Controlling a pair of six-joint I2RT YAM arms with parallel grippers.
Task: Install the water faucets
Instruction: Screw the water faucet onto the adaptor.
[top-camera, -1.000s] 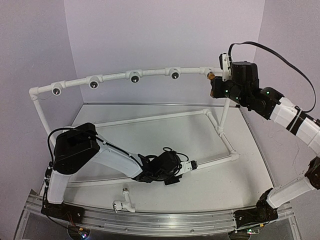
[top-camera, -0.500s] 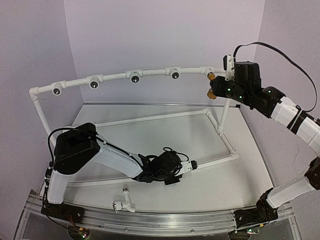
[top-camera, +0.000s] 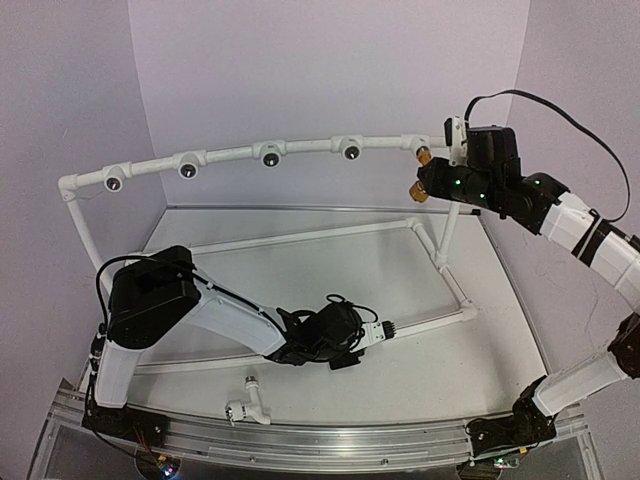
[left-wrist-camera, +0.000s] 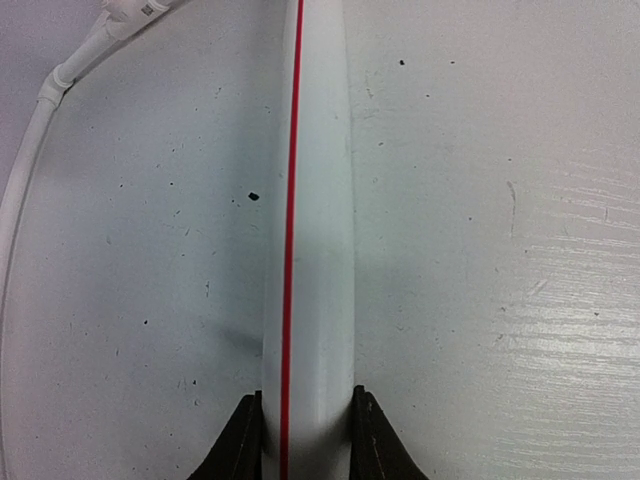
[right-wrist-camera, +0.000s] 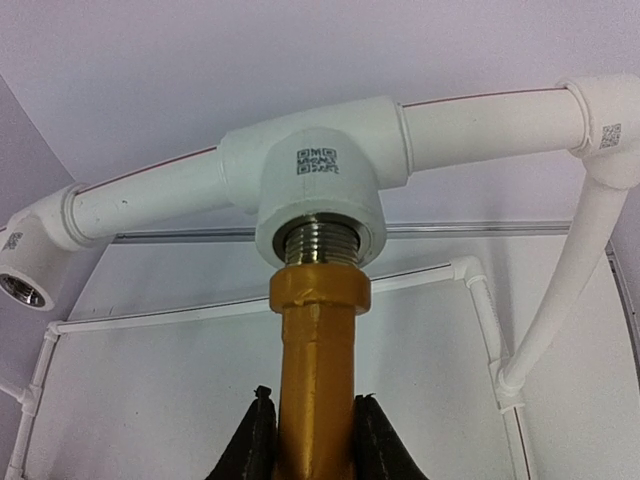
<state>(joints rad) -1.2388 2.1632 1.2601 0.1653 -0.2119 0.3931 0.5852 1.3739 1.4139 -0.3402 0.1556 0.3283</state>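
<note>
The right gripper (top-camera: 433, 170) holds the yellow faucet (top-camera: 424, 156) at the last socket (top-camera: 413, 145) on the right of the frame (top-camera: 230, 153). The left gripper (top-camera: 378, 331), low over the table (top-camera: 420, 385), grips the frame's front pipe. The white faucet (top-camera: 247, 402) lies near the table's front edge.

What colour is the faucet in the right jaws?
Faucet: golden yellow-orange; best in right wrist view.
</note>
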